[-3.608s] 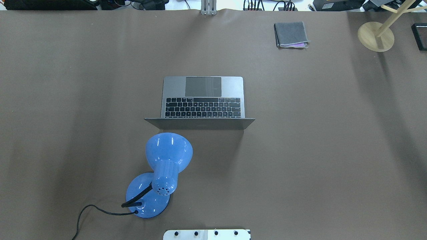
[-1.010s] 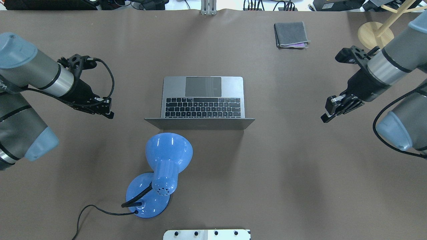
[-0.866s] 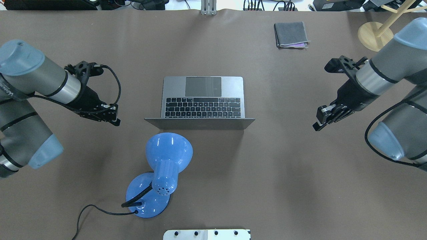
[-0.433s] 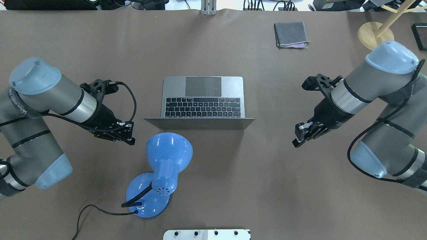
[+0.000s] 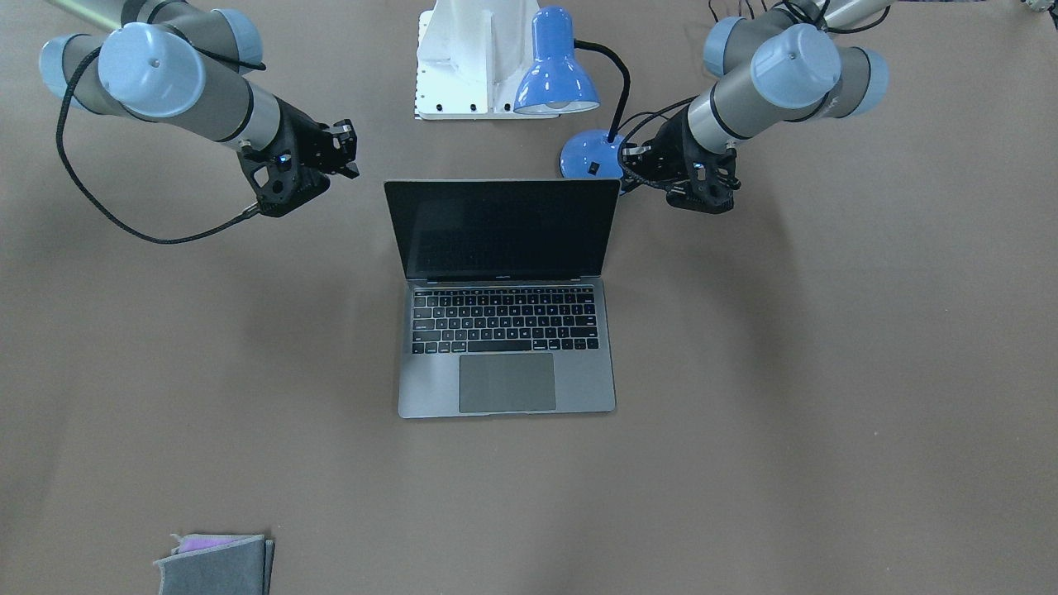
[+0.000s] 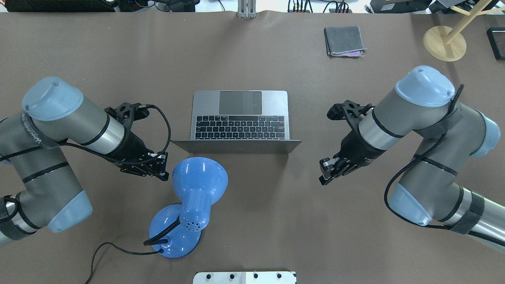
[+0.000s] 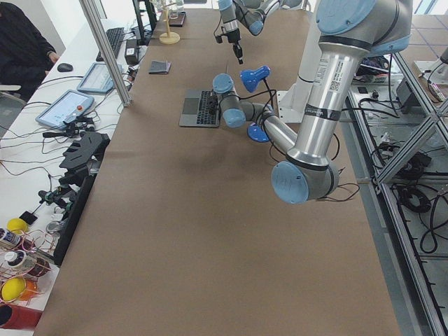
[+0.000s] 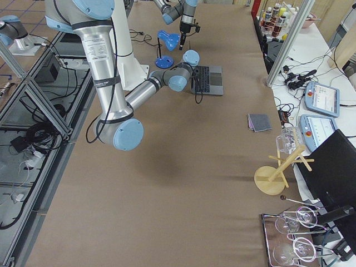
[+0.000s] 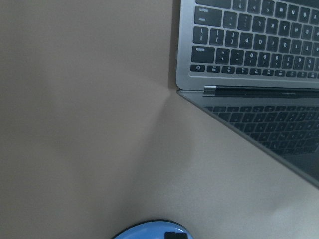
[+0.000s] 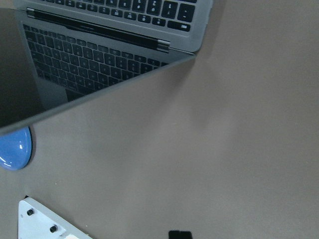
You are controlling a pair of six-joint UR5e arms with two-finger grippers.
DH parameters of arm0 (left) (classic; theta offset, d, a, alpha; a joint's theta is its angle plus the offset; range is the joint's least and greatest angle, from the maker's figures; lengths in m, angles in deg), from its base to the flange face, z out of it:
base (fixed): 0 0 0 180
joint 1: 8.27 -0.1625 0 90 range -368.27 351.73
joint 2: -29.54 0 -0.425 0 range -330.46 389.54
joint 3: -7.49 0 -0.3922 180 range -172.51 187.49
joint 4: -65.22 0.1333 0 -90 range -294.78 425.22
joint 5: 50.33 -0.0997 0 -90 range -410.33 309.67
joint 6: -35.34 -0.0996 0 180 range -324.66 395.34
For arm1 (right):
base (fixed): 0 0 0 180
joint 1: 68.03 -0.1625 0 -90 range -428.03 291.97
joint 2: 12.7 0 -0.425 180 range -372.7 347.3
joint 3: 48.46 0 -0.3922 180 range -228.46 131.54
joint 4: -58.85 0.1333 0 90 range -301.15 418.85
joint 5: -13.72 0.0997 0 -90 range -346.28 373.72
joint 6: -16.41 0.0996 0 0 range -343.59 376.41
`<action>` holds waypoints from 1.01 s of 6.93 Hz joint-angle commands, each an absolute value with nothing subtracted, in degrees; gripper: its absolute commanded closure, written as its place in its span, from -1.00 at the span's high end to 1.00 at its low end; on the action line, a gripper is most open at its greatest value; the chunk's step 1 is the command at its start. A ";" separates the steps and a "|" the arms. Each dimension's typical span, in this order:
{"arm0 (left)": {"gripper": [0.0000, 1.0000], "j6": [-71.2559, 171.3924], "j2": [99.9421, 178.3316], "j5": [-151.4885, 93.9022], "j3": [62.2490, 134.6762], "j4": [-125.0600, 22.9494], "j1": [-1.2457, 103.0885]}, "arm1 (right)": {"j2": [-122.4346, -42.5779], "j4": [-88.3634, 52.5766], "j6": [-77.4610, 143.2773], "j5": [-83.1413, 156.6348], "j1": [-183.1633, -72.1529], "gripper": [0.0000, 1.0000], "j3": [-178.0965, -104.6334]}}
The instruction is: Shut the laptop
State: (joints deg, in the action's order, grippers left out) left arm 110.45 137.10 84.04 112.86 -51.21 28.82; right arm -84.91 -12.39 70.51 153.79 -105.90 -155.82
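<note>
The space-grey laptop (image 6: pixel 240 103) stands open at the table's middle, its black screen (image 5: pixel 502 227) upright and facing away from me, its lid edge (image 6: pixel 236 146) nearest me. My left gripper (image 6: pixel 162 176) is shut and empty, just left of the lid's left corner, close to the lamp shade. My right gripper (image 6: pixel 322 181) is shut and empty, a little right of the lid's right corner. Neither touches the laptop. The left wrist view shows the laptop's hinge corner (image 9: pixel 199 90); the right wrist view shows the other corner (image 10: pixel 179 52).
A blue desk lamp (image 6: pixel 199 185) with a black cord stands just behind the lid on my left side. A folded grey cloth (image 6: pixel 344 40) lies far right. A wooden stand (image 6: pixel 444 42) is at the far right corner. My white base plate (image 6: pixel 244 277) is at the near edge.
Both arms have come into view and swung inward and toward me, ending beside the lid's two corners. The laptop and lamp have not moved.
</note>
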 commanded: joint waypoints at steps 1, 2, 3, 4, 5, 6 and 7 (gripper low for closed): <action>-1.00 114.16 139.48 82.58 112.61 -51.14 26.54 | -81.27 -12.34 73.00 150.85 -103.45 -1.00 -155.07; -1.00 115.05 140.54 81.78 112.18 -51.14 25.40 | -80.38 -12.43 73.01 150.66 -103.45 -1.00 -154.72; -1.00 115.14 141.07 81.86 112.17 -51.14 25.39 | -79.24 -12.43 73.18 149.18 -103.62 -1.00 -154.20; -1.00 115.14 141.95 81.95 112.00 -51.06 25.39 | -77.14 -12.60 73.62 146.99 -103.62 -1.00 -153.15; -1.00 115.06 142.48 81.86 112.00 -51.23 25.74 | -75.56 -12.51 73.80 145.92 -103.97 -1.00 -151.31; -1.00 114.97 143.27 81.25 111.91 -51.32 28.18 | -75.28 -12.51 73.80 145.83 -105.37 -1.00 -150.16; -1.00 114.79 144.75 81.25 111.04 -51.32 30.90 | -73.54 -12.51 73.89 145.74 -106.51 -1.00 -148.67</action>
State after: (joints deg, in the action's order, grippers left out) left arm 114.96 143.29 81.45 111.73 -51.27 28.04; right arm -75.23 -12.52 73.78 146.05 -105.14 -150.44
